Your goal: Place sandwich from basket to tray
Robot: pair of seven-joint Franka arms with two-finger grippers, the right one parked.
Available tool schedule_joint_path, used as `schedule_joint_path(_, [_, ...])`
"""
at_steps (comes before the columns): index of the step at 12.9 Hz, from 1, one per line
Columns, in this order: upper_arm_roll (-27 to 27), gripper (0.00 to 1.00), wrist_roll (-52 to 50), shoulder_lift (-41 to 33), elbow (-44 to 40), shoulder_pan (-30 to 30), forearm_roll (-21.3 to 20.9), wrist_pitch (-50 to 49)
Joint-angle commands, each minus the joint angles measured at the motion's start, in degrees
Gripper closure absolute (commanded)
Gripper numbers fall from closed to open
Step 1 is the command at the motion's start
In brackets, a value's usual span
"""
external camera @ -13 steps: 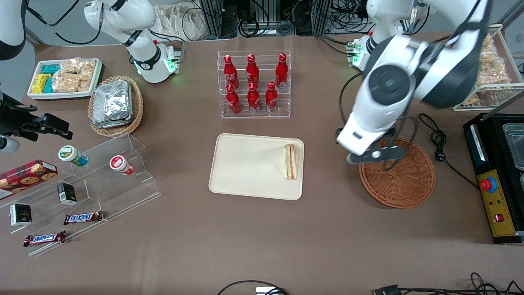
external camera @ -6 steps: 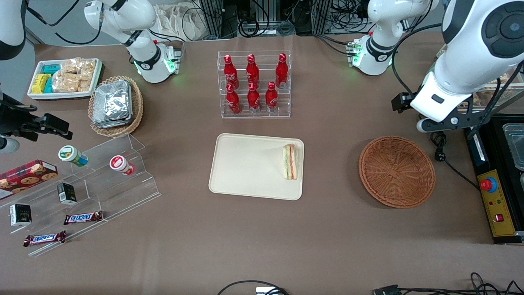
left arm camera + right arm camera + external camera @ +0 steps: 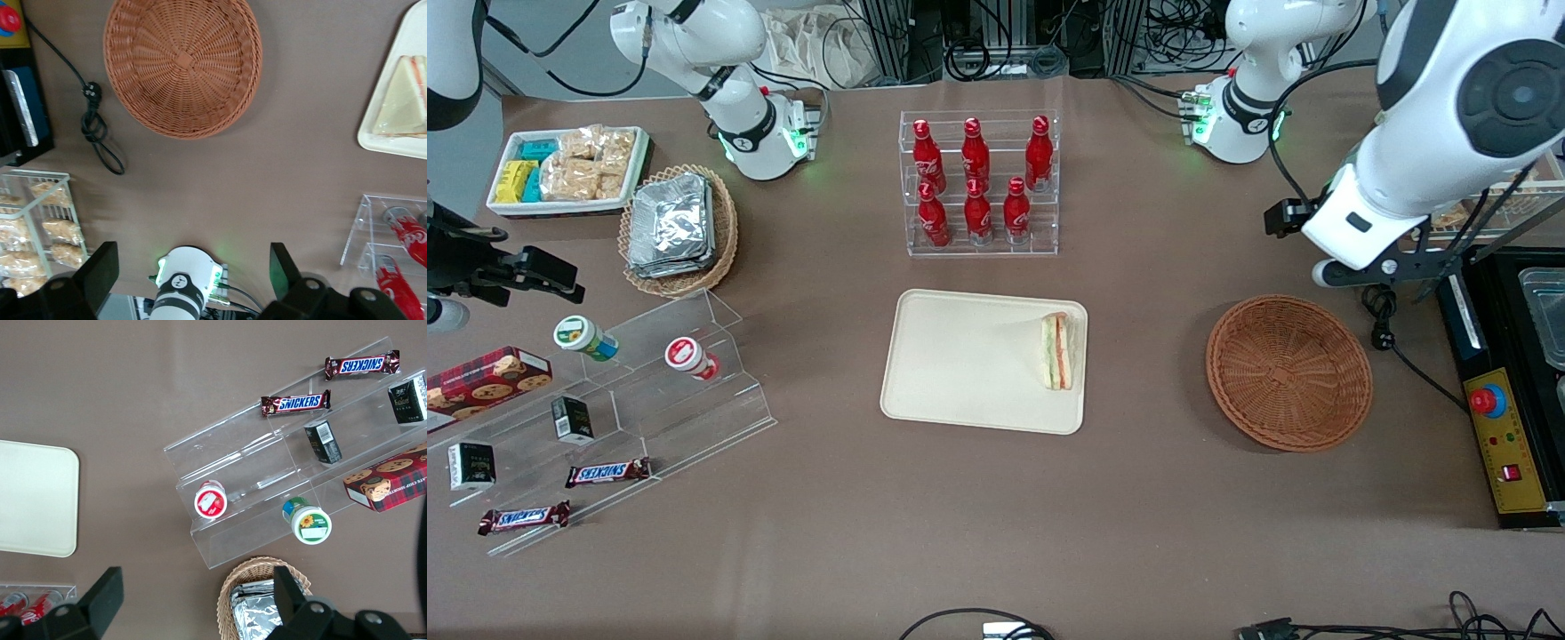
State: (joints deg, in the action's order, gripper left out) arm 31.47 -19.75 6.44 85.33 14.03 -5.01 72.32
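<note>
The sandwich (image 3: 1058,352) (image 3: 403,100), a white wedge with red and green layers, lies on the cream tray (image 3: 960,364) (image 3: 387,141), against the rim nearest the basket. The reddish-brown wicker basket (image 3: 1288,373) (image 3: 182,63) holds nothing. My gripper (image 3: 1303,244) (image 3: 193,267) hangs high above the table, farther from the front camera than the basket and toward the working arm's end. Its fingers are spread wide, open, with nothing between them.
A clear rack of red bottles (image 3: 978,182) stands farther back than the tray. A black cable and plug (image 3: 1383,320) lie beside the basket, with a black control box (image 3: 1507,382) and a wire rack of snack packs (image 3: 1494,151) at the working arm's end.
One second ago my arm hung high over the basket. It has since swung up and away toward the working arm's end and has nearly stopped. The sandwich has stayed on the tray.
</note>
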Motion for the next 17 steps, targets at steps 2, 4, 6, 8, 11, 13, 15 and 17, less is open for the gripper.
schedule_joint_path(2, [0.2, 0.01, 3.6, -2.0, 1.2, 3.0, 2.4, 1.2])
schedule_joint_path(4, [0.1, 0.01, 3.9, -2.5, 1.1, 3.2, 2.4, 1.2])
schedule_joint_path(6, [-2.3, 0.01, 4.0, -2.7, 0.8, 1.9, 2.2, 1.2])
schedule_joint_path(8, [-11.0, 0.01, 6.5, -2.9, 0.6, -6.1, 2.1, 1.2])
schedule_joint_path(11, [-20.7, 0.01, 12.8, -4.2, 1.2, -12.3, 3.2, 2.8])
schedule_joint_path(13, [-25.0, 0.01, 14.3, -6.7, 4.7, -15.6, 3.2, 5.4])
schedule_joint_path(15, [-26.0, 0.01, 14.4, -10.8, 11.1, -16.2, 3.2, 9.1])
schedule_joint_path(17, [-26.0, 0.01, 14.4, -11.8, 12.4, -16.2, 3.2, 9.9])
